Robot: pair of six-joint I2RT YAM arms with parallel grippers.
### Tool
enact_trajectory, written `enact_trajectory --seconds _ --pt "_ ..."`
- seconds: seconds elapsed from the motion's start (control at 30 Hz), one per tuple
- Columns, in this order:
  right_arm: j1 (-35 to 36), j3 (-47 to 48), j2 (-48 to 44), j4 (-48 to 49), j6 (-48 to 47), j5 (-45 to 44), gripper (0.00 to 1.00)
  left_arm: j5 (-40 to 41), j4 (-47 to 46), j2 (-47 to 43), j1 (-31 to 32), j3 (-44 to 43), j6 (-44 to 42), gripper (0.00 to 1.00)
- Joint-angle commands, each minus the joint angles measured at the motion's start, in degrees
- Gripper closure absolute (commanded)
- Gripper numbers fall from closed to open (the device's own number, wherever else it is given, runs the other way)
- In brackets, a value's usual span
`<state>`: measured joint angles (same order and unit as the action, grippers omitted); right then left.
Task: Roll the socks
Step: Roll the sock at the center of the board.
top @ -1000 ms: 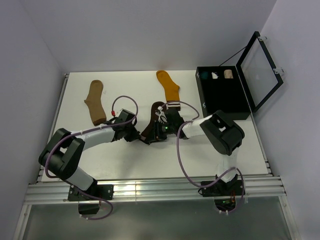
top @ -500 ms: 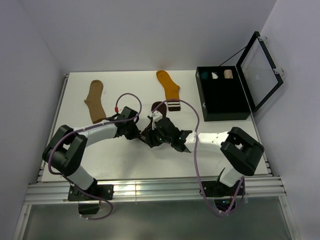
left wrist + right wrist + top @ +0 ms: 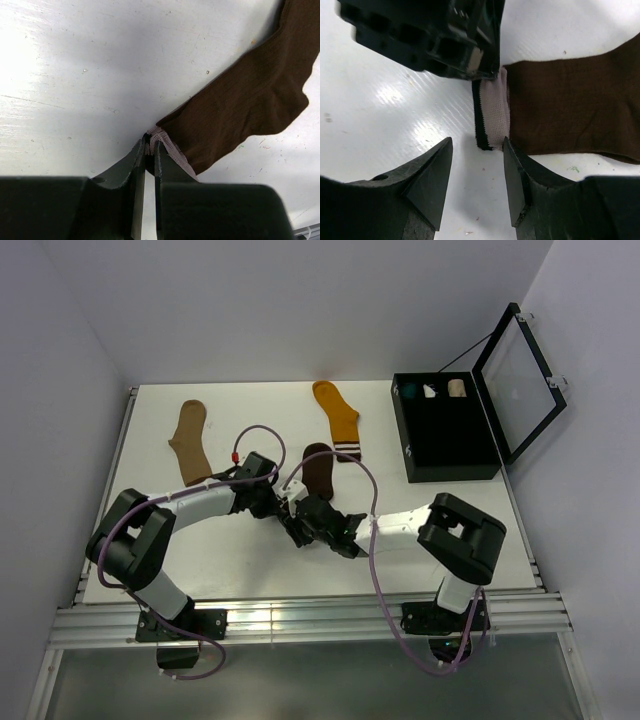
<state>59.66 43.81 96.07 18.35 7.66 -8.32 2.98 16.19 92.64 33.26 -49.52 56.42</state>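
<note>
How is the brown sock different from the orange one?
The dark brown sock is pinched at its cuff by the left gripper; the orange sock lies untouched. The brown one sits nearer the arms, the orange one farther back. Both lie on the white table and have striped cuffs.

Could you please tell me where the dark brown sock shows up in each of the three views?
Top external: brown sock near the picture's middle.
Left wrist: brown sock across the right side, up to the top corner.
Right wrist: brown sock fills the right half.
Shared landmark: its pale cuff, pinched by the left gripper.
</note>
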Motion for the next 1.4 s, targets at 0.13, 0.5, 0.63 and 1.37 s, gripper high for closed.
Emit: enact_trajectory --seconds 0.13,0.5,0.63,1.37 --pt "0.3 2.5 3.1 3.4 -2.3 -2.1 0.48 0.3 1.5 0.8 0.2 -0.8 -1.7 0.86" --pt "0.4 2.0 -0.7 2.4 -2.1 -2.8 0.48 0.1 1.7 0.9 0.2 -0.8 -1.8 0.86" --pt "0.4 2.5 -3.1 2.5 -2.1 -2.3 0.47 -0.2 1.6 1.1 0.2 -0.8 -1.9 0.86" --pt "0.4 3.7 5.1 2.8 -2.7 -0.2 0.51 -0.5 2.0 1.6 0.1 -1.5 -1.8 0.86"
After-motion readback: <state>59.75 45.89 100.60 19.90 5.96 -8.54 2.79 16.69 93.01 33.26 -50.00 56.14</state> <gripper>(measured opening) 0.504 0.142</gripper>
